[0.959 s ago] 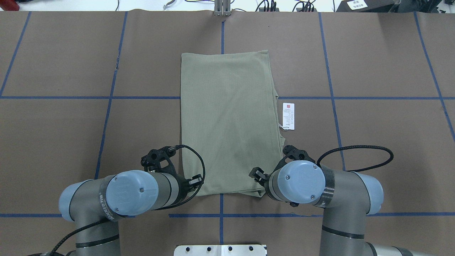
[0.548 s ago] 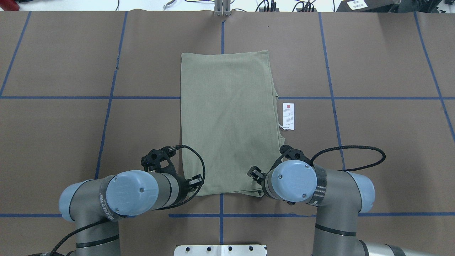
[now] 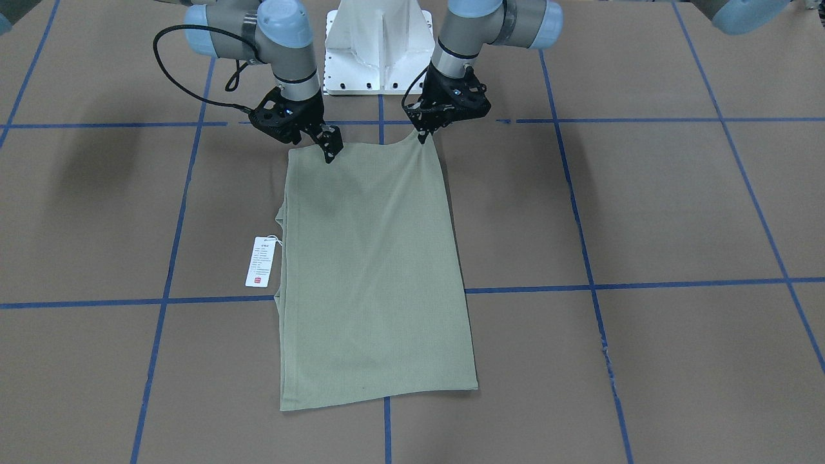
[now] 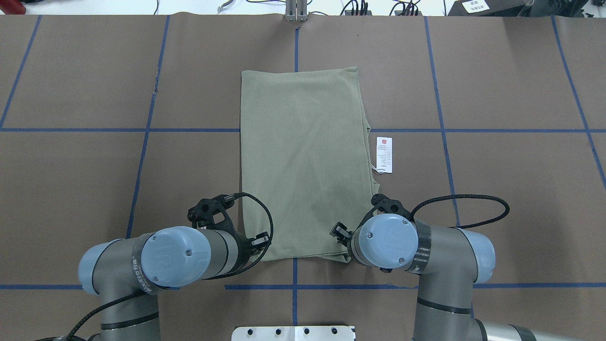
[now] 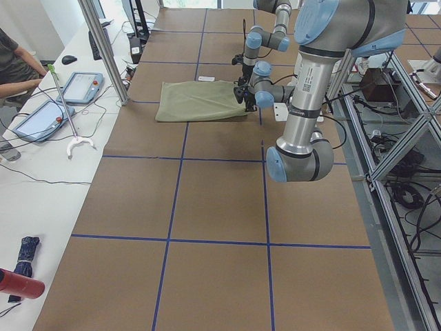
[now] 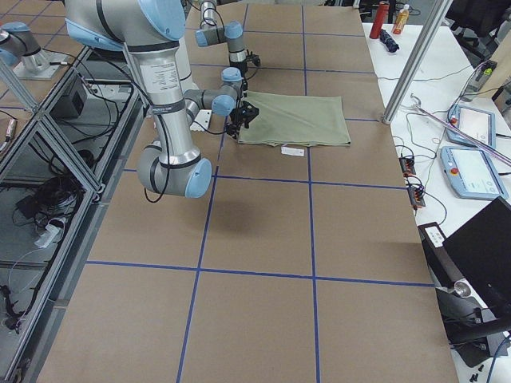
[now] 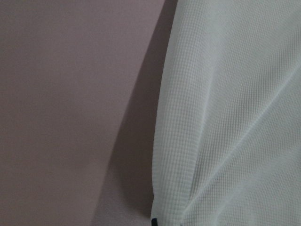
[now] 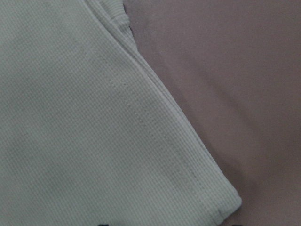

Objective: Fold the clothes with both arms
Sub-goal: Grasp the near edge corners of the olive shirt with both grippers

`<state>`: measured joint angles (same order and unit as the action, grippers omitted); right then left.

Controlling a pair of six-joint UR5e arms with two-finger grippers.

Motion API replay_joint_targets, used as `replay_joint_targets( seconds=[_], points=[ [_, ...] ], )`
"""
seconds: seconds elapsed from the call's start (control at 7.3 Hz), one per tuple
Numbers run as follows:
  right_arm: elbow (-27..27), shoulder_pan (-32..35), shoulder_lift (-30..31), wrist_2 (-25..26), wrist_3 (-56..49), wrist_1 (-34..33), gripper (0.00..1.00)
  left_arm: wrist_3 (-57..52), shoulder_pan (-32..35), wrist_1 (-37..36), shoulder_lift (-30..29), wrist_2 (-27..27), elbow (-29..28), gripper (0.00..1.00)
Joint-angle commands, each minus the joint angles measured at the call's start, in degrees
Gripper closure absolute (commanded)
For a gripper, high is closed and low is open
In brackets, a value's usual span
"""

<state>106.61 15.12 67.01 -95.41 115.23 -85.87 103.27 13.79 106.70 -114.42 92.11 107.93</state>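
The sage-green shirt [image 3: 374, 270] lies folded into a long rectangle in the middle of the table [image 4: 71, 166], and it also shows in the overhead view [image 4: 303, 161]. Its white hang tag [image 3: 260, 261] lies on the table beside its edge. My left gripper [image 3: 423, 134] is shut on the shirt's near corner, which rises to a small peak; the left wrist view shows cloth [image 7: 235, 117] gathered at the fingertips. My right gripper [image 3: 330, 149] is low over the other near corner, which lies flat [image 8: 94, 117], and looks open. In the overhead view both grippers show beside the wrists.
The white pedestal base [image 3: 377, 45] stands just behind the grippers. Blue tape lines divide the brown table cover. A side bench with tablets [image 5: 76, 86] and a metal post [image 5: 103, 48] runs along the far side of the table.
My right arm has lowered a little over the shirt's near right corner. The left arm and the shirt have not moved.
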Motion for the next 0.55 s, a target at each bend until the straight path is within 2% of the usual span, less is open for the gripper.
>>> replay_joint_targets(
  seconds=[0.0, 0.27, 0.41],
  points=[
    [0.1, 0.0, 0.0, 0.0, 0.1, 0.1, 0.69, 0.0, 0.0, 0.0, 0.1, 0.0, -0.1, 1.0],
    [0.1, 0.1, -0.9, -0.1, 0.0, 0.0, 0.91, 0.0, -0.1, 0.0, 0.1, 0.0, -0.2, 1.0],
    [0.2, 0.1, -1.0, -0.3, -0.3, 0.0, 0.98, 0.0, 0.0, 0.0, 0.1, 0.0, -0.3, 1.0]
  ],
)
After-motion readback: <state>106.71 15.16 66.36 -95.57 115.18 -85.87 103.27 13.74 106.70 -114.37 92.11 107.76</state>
